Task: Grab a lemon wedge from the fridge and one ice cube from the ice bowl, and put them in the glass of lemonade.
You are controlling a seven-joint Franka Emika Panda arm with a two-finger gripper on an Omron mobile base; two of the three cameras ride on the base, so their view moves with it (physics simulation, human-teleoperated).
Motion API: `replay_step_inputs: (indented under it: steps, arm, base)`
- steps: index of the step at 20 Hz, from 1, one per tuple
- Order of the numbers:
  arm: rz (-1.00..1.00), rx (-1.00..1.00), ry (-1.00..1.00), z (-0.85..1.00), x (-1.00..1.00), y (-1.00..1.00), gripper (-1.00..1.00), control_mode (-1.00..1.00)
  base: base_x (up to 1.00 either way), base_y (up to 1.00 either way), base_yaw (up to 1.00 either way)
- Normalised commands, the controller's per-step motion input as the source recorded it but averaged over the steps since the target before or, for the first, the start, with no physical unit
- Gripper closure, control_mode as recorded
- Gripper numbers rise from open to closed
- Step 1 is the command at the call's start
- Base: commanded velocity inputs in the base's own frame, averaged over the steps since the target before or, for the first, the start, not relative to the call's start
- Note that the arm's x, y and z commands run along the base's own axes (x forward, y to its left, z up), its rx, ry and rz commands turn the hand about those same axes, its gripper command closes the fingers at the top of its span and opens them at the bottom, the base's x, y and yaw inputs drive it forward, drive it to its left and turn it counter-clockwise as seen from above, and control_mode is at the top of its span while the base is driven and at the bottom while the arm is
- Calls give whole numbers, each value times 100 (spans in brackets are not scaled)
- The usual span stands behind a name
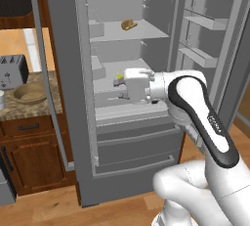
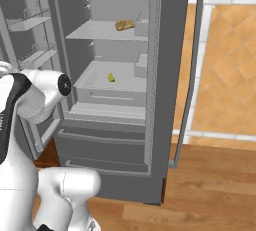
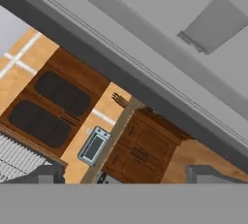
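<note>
One lemon wedge (image 2: 111, 77) lies on the middle shelf of the open fridge (image 1: 73, 122). Your hand (image 1: 121, 84), fully open and empty, sits well short of it. Expect a light, slick, soft piece; pinch across its flat sides, gently.

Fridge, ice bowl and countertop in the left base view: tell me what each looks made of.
Fridge: looks like brushed steel, flat matte grey panels and doors.
Ice bowl: possibly wood or ceramic; uniform tan-brown, dull, no shine.
Countertop: looks like granite, with a speckled brown-beige pattern; the finish cannot be told.
</note>
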Motion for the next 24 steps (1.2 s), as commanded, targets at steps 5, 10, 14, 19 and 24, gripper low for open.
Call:
replay_step_inputs:
  steps: [5, 10, 14, 19, 24]
  arm:
    - [-14, -45, 2, 64, 3, -67, -100, -100]
    - [-23, -62, 10, 36, 15, -48, -100, -100]
    - [-30, -67, 0, -31, 1, -28, -100, -100]
    - [-31, -54, -3, -50, -13, -26, -100, -100]
    - [-17, -3, -12, -1, -55, -32, -100, -100]
  base:
    - [0, 0, 0]
    - [0, 0, 0]
    - [0, 0, 0]
    - [0, 0, 0]
    - [0, 0, 0]
